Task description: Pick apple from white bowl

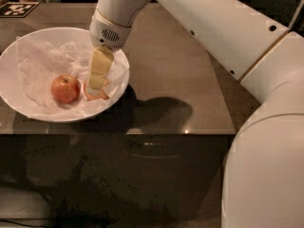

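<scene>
Brown table (180, 70) carries the white bowl (9, 87) on its left part & a b/w marker (16, 8) at far-left corner; my gripper (96, 87) hangs low inside bowl's right side

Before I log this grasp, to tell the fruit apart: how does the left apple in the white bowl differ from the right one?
The round, evenly red-orange left apple lies fully exposed; the paler orange right apple is mostly hidden by the cream end effector hanging over it. The left apple sits nearer the middle of the wide glossy white bowl, the right apple nearer its right wall. Both rest on crumpled white tissue.
</scene>
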Action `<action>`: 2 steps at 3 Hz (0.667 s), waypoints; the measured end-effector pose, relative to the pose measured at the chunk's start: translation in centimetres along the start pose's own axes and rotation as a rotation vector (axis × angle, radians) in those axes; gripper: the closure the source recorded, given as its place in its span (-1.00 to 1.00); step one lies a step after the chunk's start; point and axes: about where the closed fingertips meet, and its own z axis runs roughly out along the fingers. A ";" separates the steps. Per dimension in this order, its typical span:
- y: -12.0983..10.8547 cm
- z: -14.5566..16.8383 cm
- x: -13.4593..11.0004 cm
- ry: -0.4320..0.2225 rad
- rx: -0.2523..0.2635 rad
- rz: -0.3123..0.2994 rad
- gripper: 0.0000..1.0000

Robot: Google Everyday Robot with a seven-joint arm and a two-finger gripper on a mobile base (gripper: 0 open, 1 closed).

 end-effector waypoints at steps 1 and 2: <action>0.0 2.6 0.0 0.012 -0.027 0.024 -1.00; -0.1 2.7 0.0 0.011 -0.027 0.024 -1.00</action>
